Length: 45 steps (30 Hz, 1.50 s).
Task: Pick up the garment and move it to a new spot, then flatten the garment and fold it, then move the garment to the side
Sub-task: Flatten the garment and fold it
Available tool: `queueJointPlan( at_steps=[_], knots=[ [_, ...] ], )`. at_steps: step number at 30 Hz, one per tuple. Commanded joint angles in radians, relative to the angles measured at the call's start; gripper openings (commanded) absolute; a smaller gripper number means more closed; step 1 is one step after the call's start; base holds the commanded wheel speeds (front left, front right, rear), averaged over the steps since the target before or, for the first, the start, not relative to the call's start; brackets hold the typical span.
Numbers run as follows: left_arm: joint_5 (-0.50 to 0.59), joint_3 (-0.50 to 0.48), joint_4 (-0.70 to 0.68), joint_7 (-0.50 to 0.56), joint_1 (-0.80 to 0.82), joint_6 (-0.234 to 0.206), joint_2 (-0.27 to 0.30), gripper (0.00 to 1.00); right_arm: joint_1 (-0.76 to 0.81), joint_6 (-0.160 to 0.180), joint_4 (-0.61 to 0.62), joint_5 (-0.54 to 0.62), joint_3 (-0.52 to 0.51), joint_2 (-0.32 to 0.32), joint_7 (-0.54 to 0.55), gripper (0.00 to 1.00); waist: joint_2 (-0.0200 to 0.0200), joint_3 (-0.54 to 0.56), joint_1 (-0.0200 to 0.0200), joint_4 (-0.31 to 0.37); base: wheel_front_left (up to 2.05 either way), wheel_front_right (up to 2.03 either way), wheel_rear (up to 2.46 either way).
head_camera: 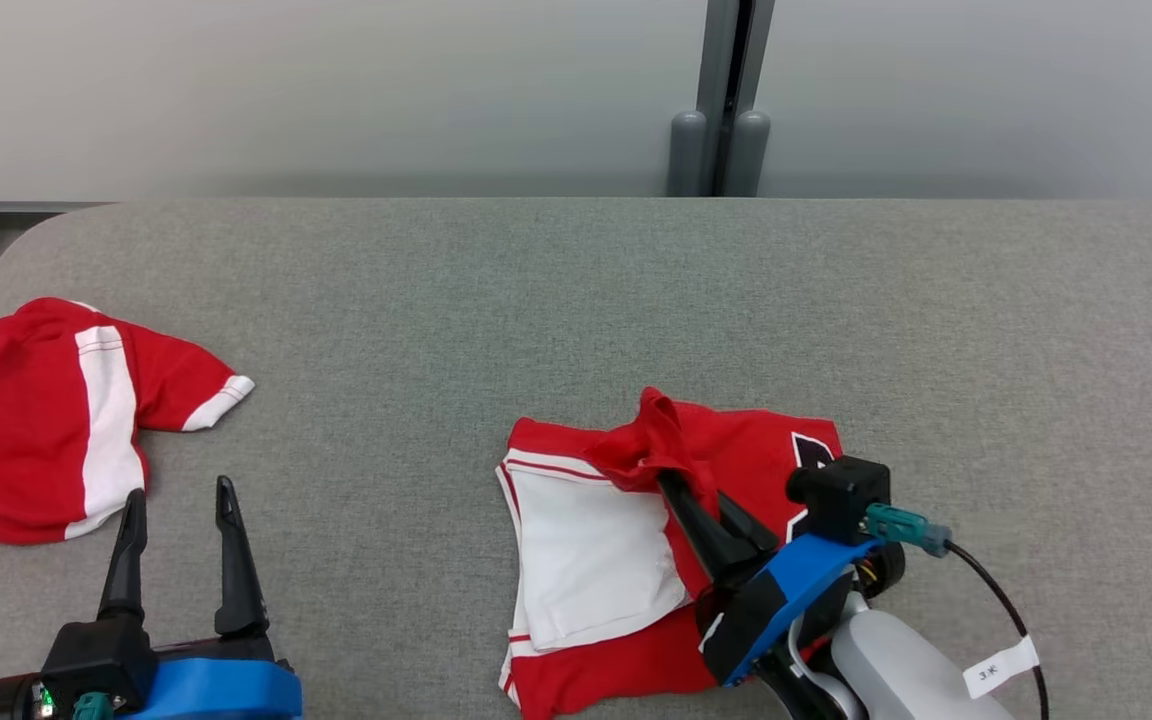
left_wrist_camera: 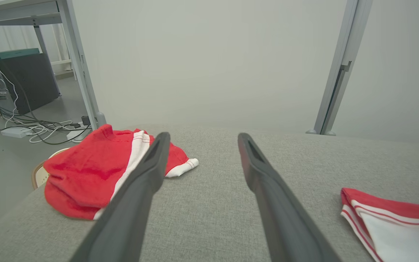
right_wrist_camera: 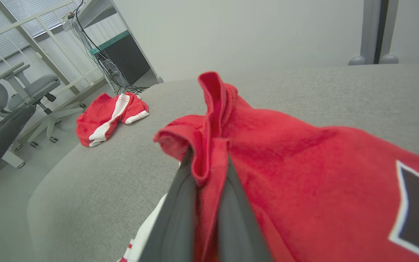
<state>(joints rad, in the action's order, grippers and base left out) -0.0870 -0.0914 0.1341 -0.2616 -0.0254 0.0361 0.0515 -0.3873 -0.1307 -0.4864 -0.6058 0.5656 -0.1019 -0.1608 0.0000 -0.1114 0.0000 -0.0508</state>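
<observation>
The garment (head_camera: 591, 560), red with a white panel and a dark emblem, lies partly folded on the grey table near the front, right of centre. My right gripper (head_camera: 691, 490) is shut on a raised fold of its red cloth, and the pinch shows close up in the right wrist view (right_wrist_camera: 209, 156). The garment's striped edge (left_wrist_camera: 395, 222) sits at the lower right of the left wrist view. My left gripper (head_camera: 181, 510) stands open at the front left, nothing between its fingers (left_wrist_camera: 144, 174), apart from the garment.
A second red and white garment (head_camera: 46, 420) (left_wrist_camera: 96, 171) (right_wrist_camera: 107, 116) lies at the table's left edge. The grey padded table (head_camera: 576, 300) runs back to a wall with a grey post (head_camera: 726, 100). Beyond the left edge are a desk, floor cables (left_wrist_camera: 35, 127) and an office chair (right_wrist_camera: 31, 91).
</observation>
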Motion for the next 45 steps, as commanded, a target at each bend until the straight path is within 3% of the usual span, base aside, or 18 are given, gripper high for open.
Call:
queueJointPlan(
  at_steps=[1, 9, 18, 21, 27, 30, 38, 45],
  knots=[
    [-0.001, 0.003, 0.004, -0.005, 0.021, 0.0, -0.001, 1.0, -0.017, 0.0, -0.007, -0.007, 0.007, 0.006, -0.009, 0.0, 0.0, -0.007, 0.0, -0.009, 0.0, 0.0, 0.0],
    [-0.012, 0.024, 0.019, -0.005, 0.045, -0.001, -0.001, 1.0, -0.072, 0.0, -0.073, -0.042, 0.094, 0.047, -0.031, 0.0, 0.0, -0.026, 0.0, -0.054, 0.0, 0.0, 0.0],
    [-0.021, 0.041, 0.032, -0.005, 0.059, -0.004, -0.001, 1.0, -0.111, 0.0, -0.141, -0.136, 0.177, 0.051, -0.068, 0.0, 0.0, -0.032, 0.0, -0.079, 0.0, 0.0, 0.0],
    [-0.023, 0.036, 0.039, -0.005, 0.061, -0.001, -0.001, 1.0, -0.124, 0.0, -0.164, -0.162, 0.208, 0.051, -0.078, 1.0, 0.0, -0.03, 0.0, -0.076, 0.0, 0.0, 0.0],
    [-0.021, 0.023, 0.045, -0.005, 0.041, 0.005, -0.001, 1.0, -0.153, 0.0, -0.203, -0.138, 0.201, 0.051, -0.099, 1.0, 0.0, -0.012, 0.0, -0.038, 0.0, 0.0, 0.0],
    [-0.021, 0.023, 0.046, -0.005, 0.036, 0.005, -0.001, 1.0, -0.157, 0.0, -0.189, -0.111, 0.157, 0.019, -0.104, 1.0, 0.0, 0.0, 0.0, -0.016, 0.0, 0.0, 0.0],
    [-0.011, 0.024, 0.038, -0.005, 0.021, 0.007, -0.001, 1.0, -0.05, 0.0, 0.008, 0.027, -0.107, -0.084, -0.105, 1.0, 0.0, 0.026, 0.0, 0.041, 0.0, 0.0, 0.0],
    [-0.002, 0.027, 0.03, -0.005, 0.009, 0.005, -0.001, 1.0, 0.072, 0.0, 0.131, 0.126, -0.271, -0.095, -0.105, 1.0, 0.0, 0.046, 0.0, 0.069, 0.0, 0.0, 0.0]
  ],
)
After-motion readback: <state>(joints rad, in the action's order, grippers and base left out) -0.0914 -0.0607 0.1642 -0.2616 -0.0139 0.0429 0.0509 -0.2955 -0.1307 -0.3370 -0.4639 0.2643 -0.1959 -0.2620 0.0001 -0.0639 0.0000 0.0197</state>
